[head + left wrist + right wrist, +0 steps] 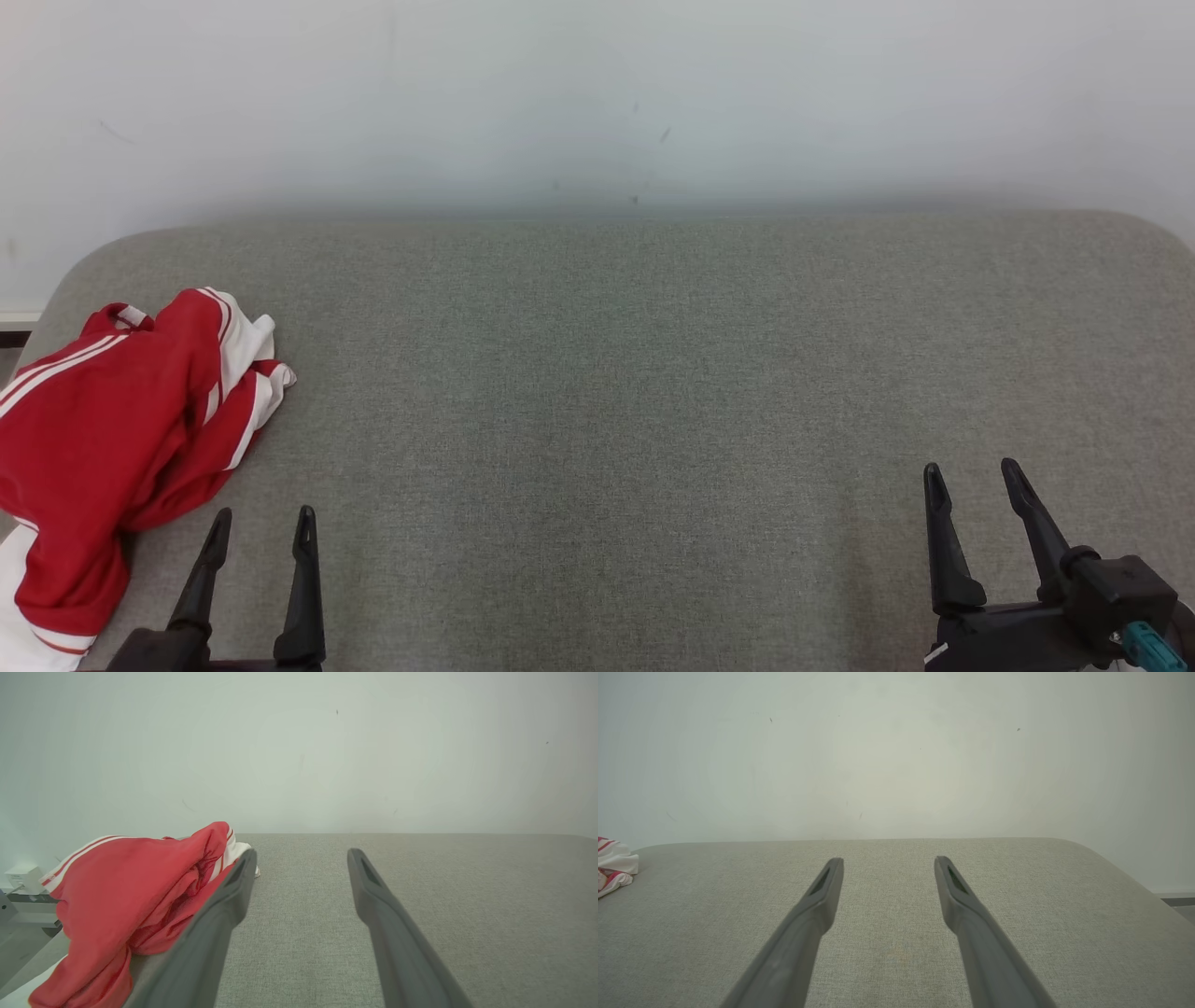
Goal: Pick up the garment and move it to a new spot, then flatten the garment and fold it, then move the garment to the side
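Lying at the left: a crumpled red fabric garment (103,420) with white stripes and white panels, bunched in a heap on the left side of a wide grey padded surface covered in woven cloth (607,373); its left part runs out to the surface's left edge.
Garment's far right end: a white fold with red trim pokes out of the heap and lies on the grey cloth.
Left gripper (264,511): at the near left, its two long dark fingers are spread wide apart with nothing between them; it grips nothing.
Left gripper and garment: the left finger sits just beside the near right edge of the heap; whether it touches the fabric cannot be told.
Right gripper (971,465): at the near right, fingers just as wide apart and empty, above the grey cloth and well apart from the garment.
Surface shape: rounded corners at the far left and far right.
Wall (597,93): pale and plain, rising behind the far edge of the surface, with a few small dark marks.
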Available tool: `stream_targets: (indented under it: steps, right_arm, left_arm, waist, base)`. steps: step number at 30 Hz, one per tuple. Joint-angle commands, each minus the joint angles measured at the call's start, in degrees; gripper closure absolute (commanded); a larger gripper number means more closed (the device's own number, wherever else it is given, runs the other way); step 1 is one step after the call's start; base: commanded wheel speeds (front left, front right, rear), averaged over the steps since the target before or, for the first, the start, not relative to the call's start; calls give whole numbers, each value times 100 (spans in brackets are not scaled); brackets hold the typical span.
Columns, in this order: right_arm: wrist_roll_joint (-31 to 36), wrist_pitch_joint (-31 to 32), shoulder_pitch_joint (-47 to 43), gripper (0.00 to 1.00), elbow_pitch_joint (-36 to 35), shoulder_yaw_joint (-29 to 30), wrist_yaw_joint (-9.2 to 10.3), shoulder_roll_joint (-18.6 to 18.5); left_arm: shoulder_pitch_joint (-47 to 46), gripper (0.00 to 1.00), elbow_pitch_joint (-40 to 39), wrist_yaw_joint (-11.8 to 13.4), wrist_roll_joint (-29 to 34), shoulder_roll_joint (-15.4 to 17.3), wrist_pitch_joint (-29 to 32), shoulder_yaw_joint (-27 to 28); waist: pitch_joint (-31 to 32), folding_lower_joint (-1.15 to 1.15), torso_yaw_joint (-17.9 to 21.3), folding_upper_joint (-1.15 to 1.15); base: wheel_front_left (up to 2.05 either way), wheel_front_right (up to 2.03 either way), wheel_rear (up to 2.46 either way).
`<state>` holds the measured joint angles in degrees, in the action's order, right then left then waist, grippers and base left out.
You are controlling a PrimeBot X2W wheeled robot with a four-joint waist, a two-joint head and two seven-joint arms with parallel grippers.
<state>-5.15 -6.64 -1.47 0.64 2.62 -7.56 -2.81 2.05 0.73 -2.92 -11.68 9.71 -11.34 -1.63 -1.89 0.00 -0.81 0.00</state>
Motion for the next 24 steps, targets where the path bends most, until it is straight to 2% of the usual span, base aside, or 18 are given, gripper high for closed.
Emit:
stream_targets:
  steps: [1, 12, 24]
  right_arm:
    - [14, -21, -31, 0, -13, 16, 13, -13]
    - [-31, 43, -39, 0, -60, 12, 13, -13]
    - [-75, 79, -52, 0, -7, -6, 13, -13]
  left_arm:
    - [57, 0, -24, 25, -52, 27, 30, 16]
    - [96, 0, -168, 91, -155, 31, 365, -38]
    - [133, 0, -131, 141, -189, 51, 295, -78]
  waist:
    - [-3, 0, 0, 0]
    - [-9, 0, -10, 0]
    - [-23, 0, -44, 0]
  base:
    - [0, 0, 0]
    - [0, 0, 0]
    - [0, 0, 0]
